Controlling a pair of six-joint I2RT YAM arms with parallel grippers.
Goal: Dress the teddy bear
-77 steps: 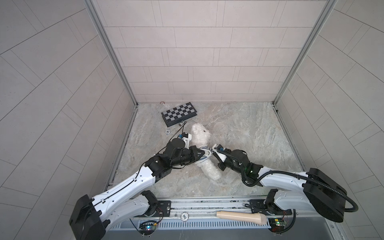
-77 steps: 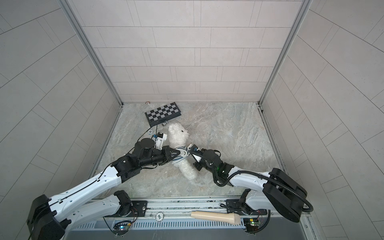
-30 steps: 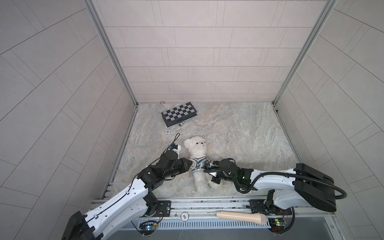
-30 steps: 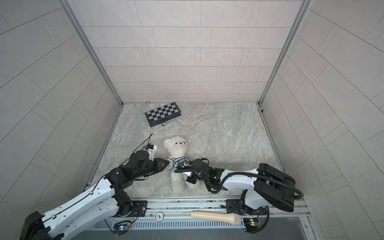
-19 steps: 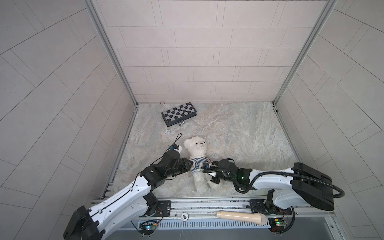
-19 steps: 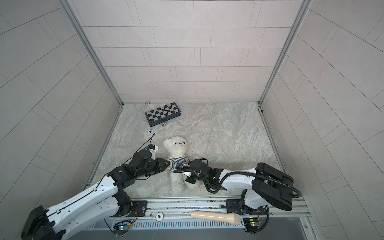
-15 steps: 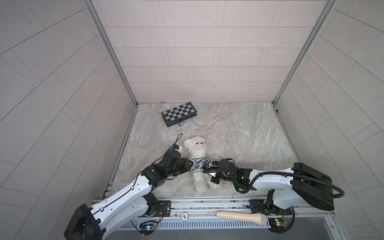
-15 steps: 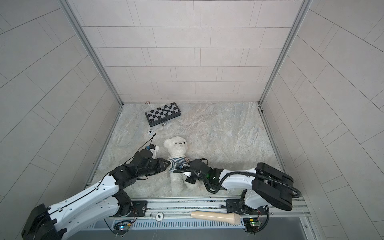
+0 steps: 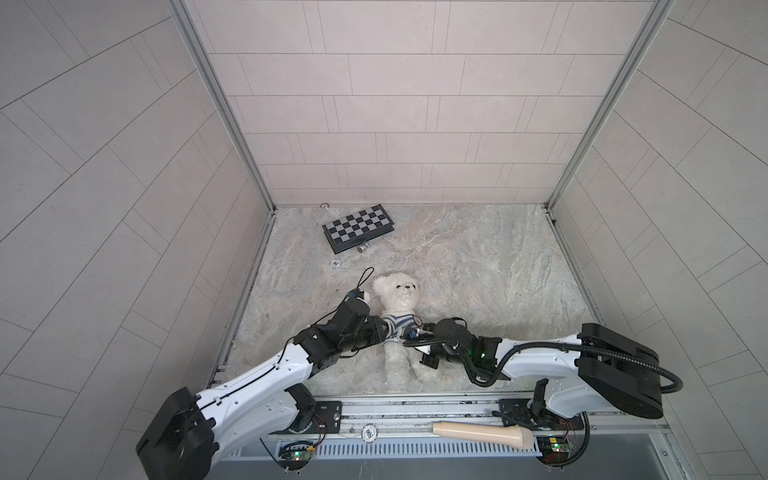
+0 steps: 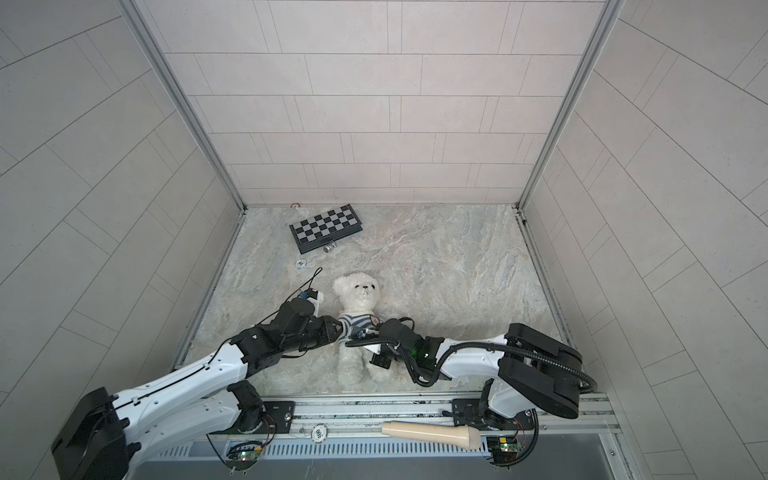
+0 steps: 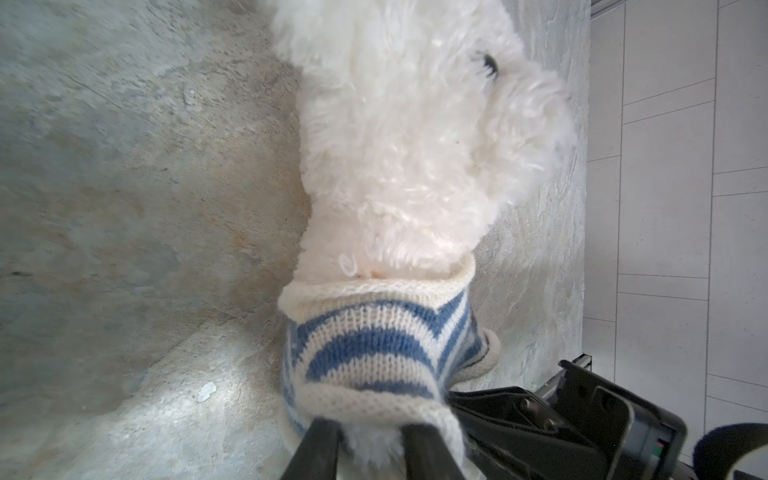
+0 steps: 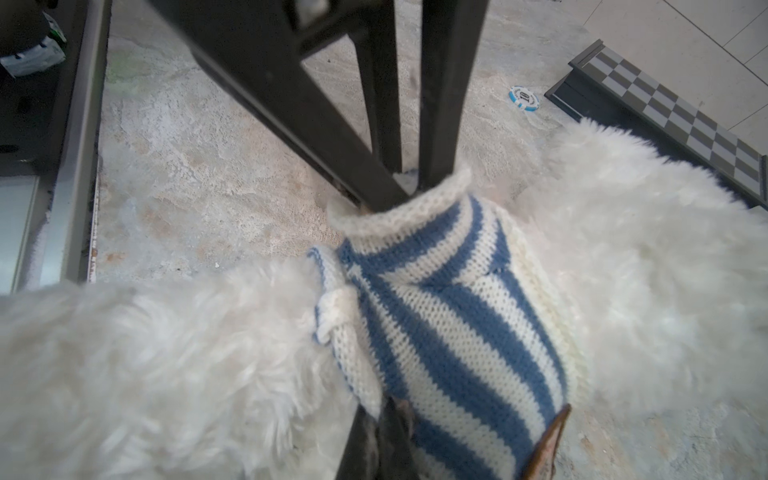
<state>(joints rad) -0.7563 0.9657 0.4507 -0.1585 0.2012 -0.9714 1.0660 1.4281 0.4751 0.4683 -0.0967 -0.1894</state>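
Across the marbled counter (image 9: 478, 270), toward its near edge, the teddy bear (image 9: 397, 291) lies on its back between my two arms. Its head points at the chessboard (image 9: 358, 227) and its legs toward my rail. I judge that pose leaves either sleeve reachable from its own side. The knitted striped sweater (image 9: 395, 323) is already past the head and pulled down over the chest and belly. My left pincer (image 12: 409, 183) is narrow, with both fingers pushed into a sleeve cuff and white fur between them, probably to fish the arm through. Whether it grips that fur I cannot tell. My right pincer (image 12: 380, 436) is closed on the sweater's hem at the bear's other flank, likely anchoring the knit against that pull. Beyond the bear's head, a blue-and-white poker chip (image 9: 335, 263) lies well clear.
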